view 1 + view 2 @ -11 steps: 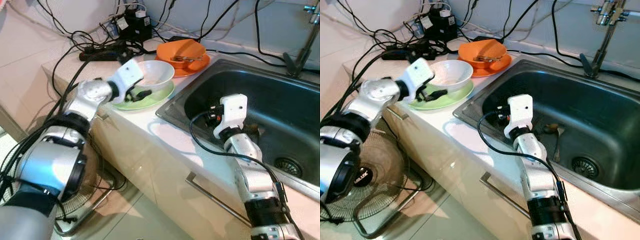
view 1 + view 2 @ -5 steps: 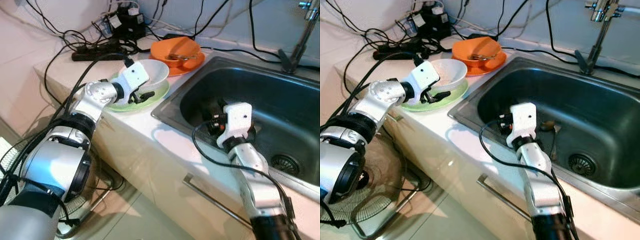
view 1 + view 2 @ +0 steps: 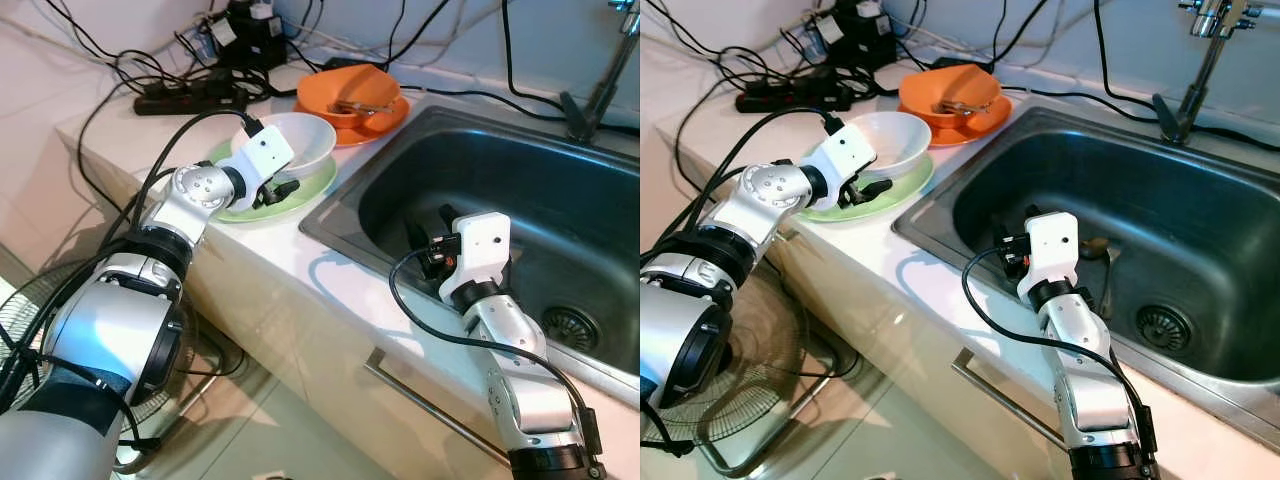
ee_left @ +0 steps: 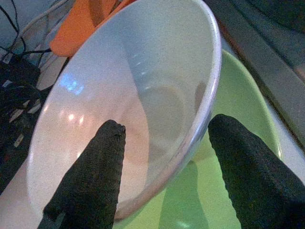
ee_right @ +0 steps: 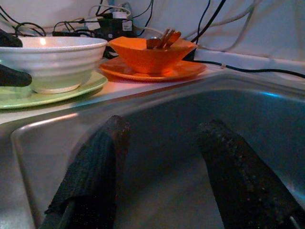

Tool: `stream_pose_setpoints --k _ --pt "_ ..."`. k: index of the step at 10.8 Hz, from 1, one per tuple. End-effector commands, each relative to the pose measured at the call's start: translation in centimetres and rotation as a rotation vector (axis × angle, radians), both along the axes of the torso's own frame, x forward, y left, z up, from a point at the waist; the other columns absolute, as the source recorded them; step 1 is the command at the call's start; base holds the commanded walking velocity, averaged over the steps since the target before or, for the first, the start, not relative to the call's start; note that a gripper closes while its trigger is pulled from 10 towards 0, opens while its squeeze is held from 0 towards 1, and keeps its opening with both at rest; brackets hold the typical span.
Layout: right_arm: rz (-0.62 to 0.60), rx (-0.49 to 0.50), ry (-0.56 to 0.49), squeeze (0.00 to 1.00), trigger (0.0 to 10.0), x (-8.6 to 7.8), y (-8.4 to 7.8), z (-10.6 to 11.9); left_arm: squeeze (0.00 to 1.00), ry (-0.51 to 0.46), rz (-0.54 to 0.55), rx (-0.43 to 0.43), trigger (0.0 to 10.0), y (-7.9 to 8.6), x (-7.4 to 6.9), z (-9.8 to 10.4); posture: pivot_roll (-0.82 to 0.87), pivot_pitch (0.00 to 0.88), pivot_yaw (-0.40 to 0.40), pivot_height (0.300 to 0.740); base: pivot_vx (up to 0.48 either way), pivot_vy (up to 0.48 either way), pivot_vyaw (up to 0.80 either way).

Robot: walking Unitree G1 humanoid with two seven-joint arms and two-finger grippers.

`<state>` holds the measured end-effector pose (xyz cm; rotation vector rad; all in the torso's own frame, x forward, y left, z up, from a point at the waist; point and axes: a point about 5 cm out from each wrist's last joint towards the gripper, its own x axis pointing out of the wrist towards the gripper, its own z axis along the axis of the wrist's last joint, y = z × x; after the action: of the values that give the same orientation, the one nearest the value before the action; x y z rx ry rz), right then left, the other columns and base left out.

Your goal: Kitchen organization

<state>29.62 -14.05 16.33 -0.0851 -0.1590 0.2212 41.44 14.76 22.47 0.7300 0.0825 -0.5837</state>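
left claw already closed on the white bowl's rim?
No. The left claw is open, its fingers straddling the white bowl rim without clamping it.

A white bowl (image 3: 294,143) sits upright on a pale green plate (image 3: 303,195), left of centre in the upper part of my head view, on the counter just beside the sink. My left gripper (image 4: 162,157) straddles its near rim, one finger inside, one outside over the plate. Behind it, toward the top centre, an orange bowl (image 3: 350,95) rests on an orange plate (image 3: 385,122), with utensils lying in it.
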Motion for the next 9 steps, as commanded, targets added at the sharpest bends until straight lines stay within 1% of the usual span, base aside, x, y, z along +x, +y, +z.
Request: stream_pose_setpoints --k 1,3,5,7,8,9 --pt "-0.02 -0.016 0.065 0.0 10.0 -0.24 -0.59 -1.19 0.0 0.034 0.009 -0.004 0.0 0.11 -0.15 -0.96 0.03 0.155 0.123 0.74 0.0 0.0 0.0" --pt "-0.019 -0.019 0.069 0.0 10.0 -0.25 -0.63 -1.15 0.0 0.042 0.004 0.003 0.0 -0.15 -0.22 -1.35 0.03 0.155 0.116 0.74 0.0 0.0 0.0" --pt "-0.023 -0.022 0.071 0.0 10.0 -0.13 -0.64 -1.16 0.0 0.039 -0.008 0.01 0.0 -0.48 -0.22 -1.28 0.03 0.145 0.117 0.74 0.0 0.0 0.0" --pt "-0.034 -0.021 0.065 0.0 10.0 0.06 -0.71 -1.02 0.0 0.019 -0.005 0.015 0.0 -0.62 -0.16 -1.1 0.02 0.131 0.122 0.74 0.0 0.0 0.0" --pt "-0.038 -0.015 0.059 0.0 10.0 0.12 -0.75 -0.86 0.0 -0.012 0.013 0.025 0.0 -0.46 -0.08 -0.86 0.02 0.122 0.122 0.74 0.0 0.0 0.0" --pt "-0.037 -0.019 0.062 0.0 10.0 0.36 -0.63 -0.94 0.0 -0.036 0.022 0.015 0.0 -0.47 -0.01 -0.6 0.02 0.113 0.119 0.74 0.0 0.0 0.0"
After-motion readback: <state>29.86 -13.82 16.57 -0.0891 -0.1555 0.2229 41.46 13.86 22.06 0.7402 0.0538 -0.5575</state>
